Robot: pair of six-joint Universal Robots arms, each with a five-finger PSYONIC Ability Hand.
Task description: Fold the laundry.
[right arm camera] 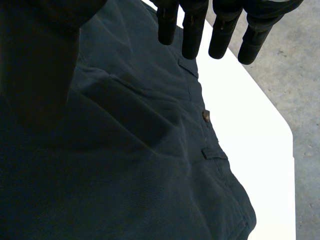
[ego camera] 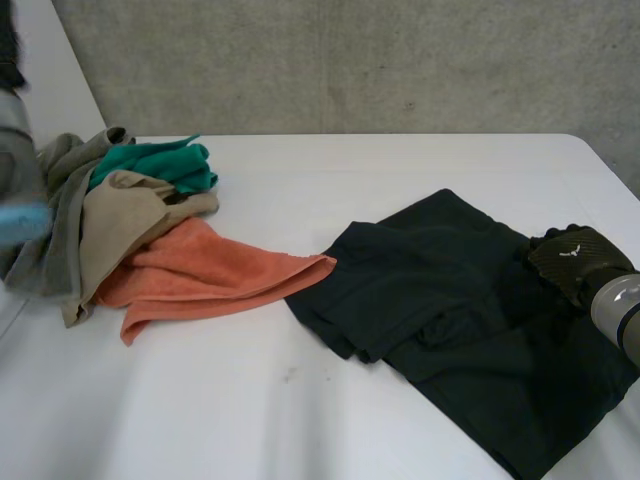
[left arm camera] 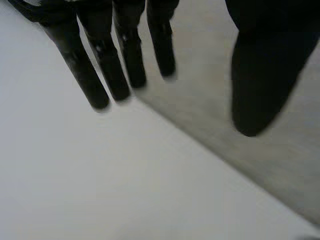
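Near the table's (ego camera: 400,160) right edge, the right hand (ego camera: 578,260) hovers over the dark garment (ego camera: 440,300), fingers straight and spread, thumb apart, holding nothing. The garment lies under it and stretches away to its left, long axis running from the table's middle toward the near right corner. It is rumpled and partly doubled over, with a waistband button (right arm camera: 205,116) showing. The left hand (left arm camera: 105,70), likewise open and empty, is by the left edge, beyond the orange towel (ego camera: 200,275), so the right is far nearer.

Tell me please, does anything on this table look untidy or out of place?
Nothing looks damaged. The orange towel sprawls out of the heaped pile, its corner reaching the dark trousers, which lie rumpled and askew.
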